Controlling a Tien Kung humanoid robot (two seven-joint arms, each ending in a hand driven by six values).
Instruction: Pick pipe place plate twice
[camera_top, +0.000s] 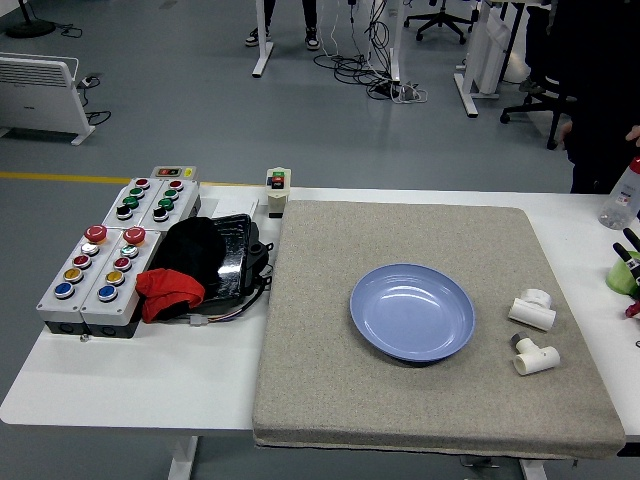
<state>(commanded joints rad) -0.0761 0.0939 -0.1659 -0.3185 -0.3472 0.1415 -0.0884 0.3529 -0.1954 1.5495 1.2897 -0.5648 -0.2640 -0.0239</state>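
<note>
A white table (130, 385) is seen from above, with a grey felt mat (400, 400) laid over its middle and right part. A blue plate (412, 311) is set near the centre of the mat and nothing is held in it. Two white pipe fittings are placed to the right of the plate, both on the mat and apart from the plate's rim: the upper pipe fitting (532, 309) lies just beside the plate's right edge, and the lower pipe fitting (536, 356) (a T-shaped piece with a dark opening at one end) lies a little nearer the table's front edge. The two fittings are close together but are not touching. Neither of the robot's hands can be seen anywhere over the table, so nothing can be said of how their fingers are held. On the left part of the table, grey button boxes (115, 250) with red, green, yellow and blue buttons are grouped, and a black device (215, 255) with a red cloth (170, 292) against it is set between them and the mat. A small switch box (277, 190) stands at the mat's far left corner. At the right edge, a clear bottle (622, 196) and a green object (624, 272) are partly cut off by the frame. A dark-clothed person (600, 90) is partly visible at the top right.
</note>
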